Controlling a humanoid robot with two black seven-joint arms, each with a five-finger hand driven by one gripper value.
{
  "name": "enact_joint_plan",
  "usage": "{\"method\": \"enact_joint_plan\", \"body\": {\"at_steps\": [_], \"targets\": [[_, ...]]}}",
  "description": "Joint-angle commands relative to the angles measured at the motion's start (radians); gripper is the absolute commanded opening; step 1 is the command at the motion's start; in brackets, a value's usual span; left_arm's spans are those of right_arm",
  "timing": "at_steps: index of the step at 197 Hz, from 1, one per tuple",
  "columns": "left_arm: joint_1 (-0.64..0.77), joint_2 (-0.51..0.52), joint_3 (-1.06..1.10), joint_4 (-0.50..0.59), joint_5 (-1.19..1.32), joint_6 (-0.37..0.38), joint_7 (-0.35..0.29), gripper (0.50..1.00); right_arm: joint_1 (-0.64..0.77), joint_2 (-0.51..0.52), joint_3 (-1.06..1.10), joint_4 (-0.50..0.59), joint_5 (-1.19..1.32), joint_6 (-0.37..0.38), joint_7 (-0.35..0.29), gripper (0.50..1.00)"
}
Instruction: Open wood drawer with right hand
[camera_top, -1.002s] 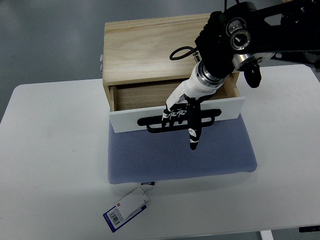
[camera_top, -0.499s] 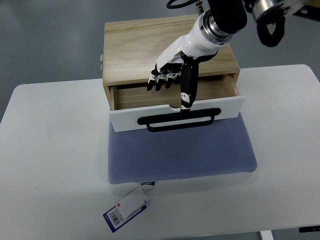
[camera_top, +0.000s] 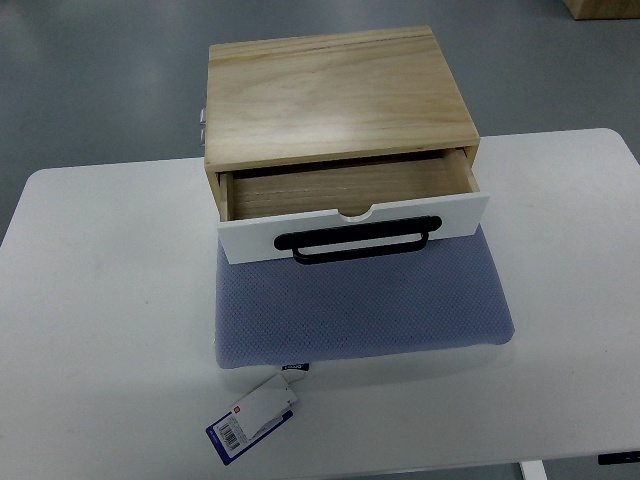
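Observation:
A light wood drawer box (camera_top: 335, 95) stands at the back of the white table (camera_top: 100, 300). Its drawer (camera_top: 350, 190) is pulled partly out toward me, and the inside that shows holds nothing. The drawer has a white front panel (camera_top: 250, 240) with a black bar handle (camera_top: 360, 239). Neither robot hand shows anywhere in the top view.
A blue-grey padded mat (camera_top: 360, 305) lies under the drawer's front and reaches toward the table's near edge. A white and blue tag (camera_top: 253, 417) hangs off the mat's near left corner. Grey floor lies beyond the table.
The right hand let go of the black handle, lifted up and back over the box, and has left the view. The drawer stays partly out.

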Motion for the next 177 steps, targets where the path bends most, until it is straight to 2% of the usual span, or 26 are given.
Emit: {"method": "enact_joint_plan", "body": {"at_steps": [1, 26, 35, 50, 74, 96, 126, 177], "targets": [[0.0, 0.0, 0.001, -0.004, 0.0, 0.0, 0.0, 1.0, -0.178, 0.036, 0.239, -0.084, 0.0, -0.099, 0.09, 0.944], [0.0, 0.0, 0.002, -0.01, 0.0, 0.0, 0.0, 1.0, -0.367, 0.131, 0.467, -0.138, 0.0, -0.2, 0.186, 0.944], [0.0, 0.0, 0.001, -0.01, 0.0, 0.0, 0.0, 1.0, -0.448, 0.179, 0.562, -0.162, 0.0, -0.229, 0.24, 0.944], [0.0, 0.0, 0.001, -0.01, 0.0, 0.0, 0.0, 1.0, -0.537, 0.248, 0.696, -0.219, 0.0, -0.238, 0.32, 0.944], [0.0, 0.0, 0.002, -0.01, 0.0, 0.0, 0.0, 1.0, -0.597, 0.357, 0.883, -0.36, 0.0, -0.221, 0.387, 0.946], [0.0, 0.0, 0.002, -0.011, 0.0, 0.0, 0.0, 1.0, -0.642, 0.436, 1.039, -0.44, 0.0, -0.174, 0.41, 0.946], [0.0, 0.0, 0.004, -0.011, 0.0, 0.0, 0.0, 1.0, -0.698, 0.527, 1.142, -0.45, 0.0, -0.12, 0.412, 0.946], [0.002, 0.0, 0.002, -0.011, 0.0, 0.0, 0.0, 1.0, -0.752, 0.544, 1.145, -0.45, 0.0, -0.114, 0.412, 0.946]]}}
